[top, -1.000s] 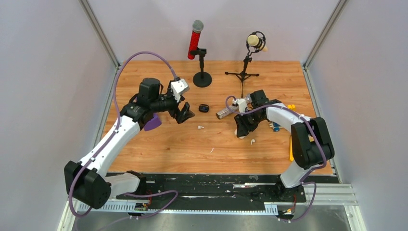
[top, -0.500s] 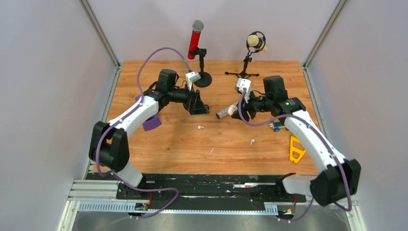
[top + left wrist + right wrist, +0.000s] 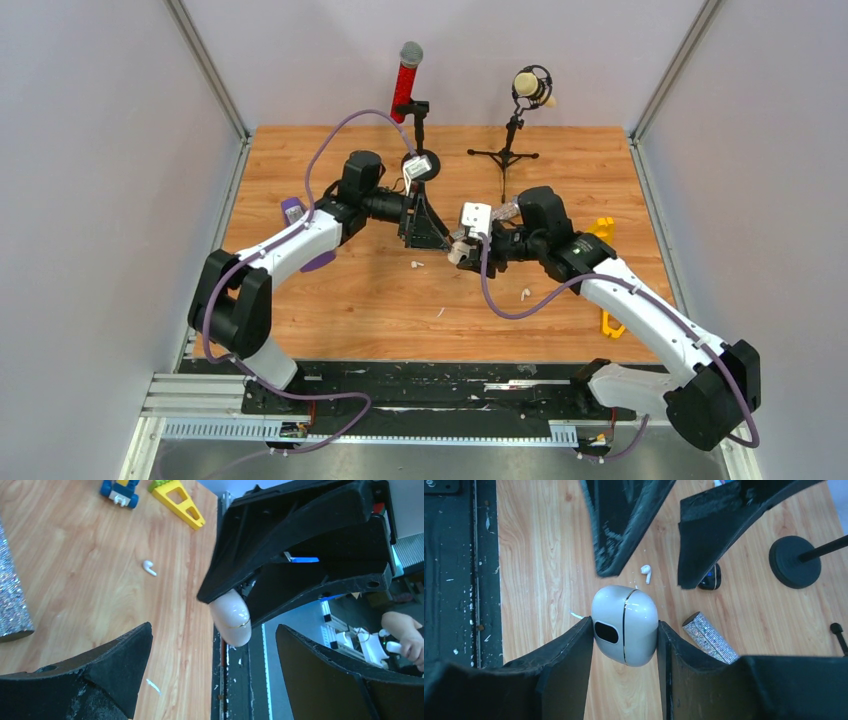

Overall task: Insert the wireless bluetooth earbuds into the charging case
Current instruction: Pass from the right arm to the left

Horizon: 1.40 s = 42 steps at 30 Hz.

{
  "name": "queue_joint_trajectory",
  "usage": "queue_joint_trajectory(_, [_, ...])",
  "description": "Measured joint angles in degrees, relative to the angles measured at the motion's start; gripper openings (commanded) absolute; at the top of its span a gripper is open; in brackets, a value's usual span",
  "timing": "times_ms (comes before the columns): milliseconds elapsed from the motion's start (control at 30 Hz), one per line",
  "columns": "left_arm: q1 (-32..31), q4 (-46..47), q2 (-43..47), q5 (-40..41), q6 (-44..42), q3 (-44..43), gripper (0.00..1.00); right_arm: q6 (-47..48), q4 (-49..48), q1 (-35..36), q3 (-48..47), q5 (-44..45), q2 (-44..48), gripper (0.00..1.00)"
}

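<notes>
Two white earbuds; one white case

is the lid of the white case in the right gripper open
No, the white case, clamped in the right gripper, shows only a thin closed seam between lid and body.

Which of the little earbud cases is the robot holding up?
The white case, pinched in the right gripper above the table. The black case just lies on the wood, with nothing gripping it.
</notes>
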<state>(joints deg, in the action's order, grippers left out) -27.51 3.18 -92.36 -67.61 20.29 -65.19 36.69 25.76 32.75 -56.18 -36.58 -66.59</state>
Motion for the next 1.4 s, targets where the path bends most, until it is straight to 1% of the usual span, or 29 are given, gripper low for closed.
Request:
queue_joint_trajectory(167, [-2.3,-0.8,0.7,0.0,-1.7,0.0,0.99,-0.1,-2.0,1.2,0.0,2.4,0.0,0.08])
queue_joint_trajectory(300, [-3.0,-2.4,0.6,0.2,-3.6,0.0,0.90,-0.1,-3.3,1.5,0.0,4.2,0.0,0.08])
queue_joint_trajectory(333, [-3.2,-2.8,0.4,0.2,-4.1,0.0,0.86,-0.1,-3.5,1.6,0.0,4.4,0.0,0.08])
queue_joint_trajectory(467, [-3.9,-6.0,-1.1,0.6,-6.4,-0.7,0.77,0.0,-4.0,2.1,0.0,5.3,0.0,0.08])
queue_joint_trajectory(733, [-5.1,-9.5,-2.8,0.5,-8.5,-2.3,0.73,1.2,-4.5,3.6,0.7,7.1,0.0,0.08])
queue_joint_trajectory(833, [-5.1,-9.8,-3.3,0.1,-8.5,-2.3,0.68,1.9,-4.9,4.0,1.1,7.8,0.0,0.08])
queue_joint_trajectory(933, [-5.1,-9.7,-3.6,-0.8,-8.3,-2.3,0.69,2.7,-5.2,4.3,1.5,8.0,0.0,0.09])
queue_joint_trajectory(1033, [-5.1,-8.7,-3.8,-2.3,-7.4,-2.3,0.79,3.2,-5.3,4.4,1.9,7.9,0.1,0.09])
queue_joint_trajectory(1133, [-5.1,-5.7,-3.8,-4.1,-5.8,-2.1,0.81,3.4,-5.3,4.6,2.0,7.5,0.1,0.09])
queue_joint_trajectory(1200, [-5.1,-2.6,-3.8,-5.1,-3.8,-1.4,0.77,3.4,-5.2,4.7,2.0,6.9,0.2,0.09])
queue_joint_trajectory(1267, [-5.1,0.8,-3.8,-6.0,-1.8,-0.2,0.70,3.3,-5.1,4.7,2.0,6.6,0.2,0.09])
queue_joint_trajectory(1300, [-5.1,2.2,-3.8,-6.4,-0.8,0.4,0.68,3.3,-5.1,4.7,2.0,6.6,0.2,0.09])
queue_joint_trajectory(1367, [-5.1,3.7,-3.8,-6.8,0.5,0.9,0.62,3.3,-5.0,4.7,2.0,6.7,0.1,0.09])
queue_joint_trajectory(1400, [-5.1,4.2,-3.8,-6.9,1.0,1.0,0.57,3.3,-5.0,4.7,2.0,6.6,0.2,0.10])
